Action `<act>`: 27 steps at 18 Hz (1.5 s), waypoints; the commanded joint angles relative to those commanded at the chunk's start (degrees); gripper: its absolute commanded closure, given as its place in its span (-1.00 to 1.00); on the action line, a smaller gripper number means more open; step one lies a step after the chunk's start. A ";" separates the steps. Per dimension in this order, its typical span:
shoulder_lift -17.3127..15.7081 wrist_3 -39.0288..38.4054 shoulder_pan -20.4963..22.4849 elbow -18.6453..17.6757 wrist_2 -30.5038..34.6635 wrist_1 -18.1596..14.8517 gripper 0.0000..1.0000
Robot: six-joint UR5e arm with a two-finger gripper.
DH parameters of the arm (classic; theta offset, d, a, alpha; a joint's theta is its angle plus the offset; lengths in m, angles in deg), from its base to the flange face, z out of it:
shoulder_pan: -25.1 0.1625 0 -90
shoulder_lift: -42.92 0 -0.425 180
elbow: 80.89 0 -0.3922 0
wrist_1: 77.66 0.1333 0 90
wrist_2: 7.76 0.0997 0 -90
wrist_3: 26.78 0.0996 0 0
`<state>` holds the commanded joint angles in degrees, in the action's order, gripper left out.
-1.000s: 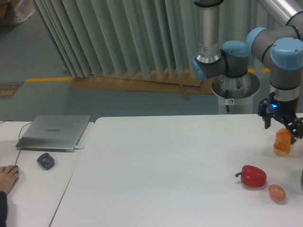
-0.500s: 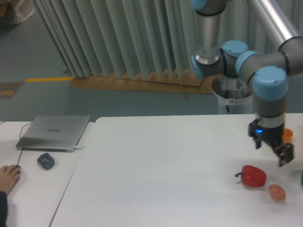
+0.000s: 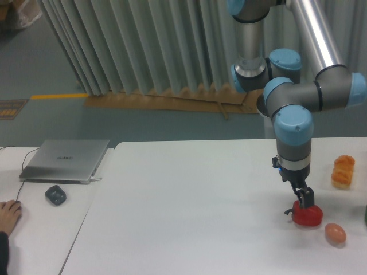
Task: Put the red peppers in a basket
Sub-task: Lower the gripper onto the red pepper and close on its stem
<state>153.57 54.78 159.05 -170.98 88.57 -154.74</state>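
Note:
The red pepper (image 3: 308, 215), glossy with a short dark stem on its left, lies on the white table (image 3: 189, 206) at the right front. My gripper (image 3: 302, 196) points straight down right over it, its fingertips at the pepper's top. The fingers (image 3: 307, 197) are seen nearly edge-on and look open, with nothing held. No basket is in view.
A pinkish-orange egg-shaped thing (image 3: 335, 233) lies just right of the pepper. A lumpy orange bread-like thing (image 3: 343, 171) sits further back right. Something dark (image 3: 365, 215) shows at the right edge. A laptop (image 3: 65, 160), a mouse (image 3: 55, 195) and a person's hand (image 3: 10, 214) are far left.
My arm has swung left and down from beside the orange bread-like thing to directly over the red pepper, and the wrist has turned. The pepper has not moved.

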 joint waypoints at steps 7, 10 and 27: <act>2.10 0.18 1.23 3.60 -0.61 3.60 -1.00; 3.34 0.18 1.67 3.43 -0.44 4.92 -1.00; 5.98 -1.14 1.41 2.29 2.38 5.10 -0.34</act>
<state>159.55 53.64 160.46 -168.69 90.94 -149.64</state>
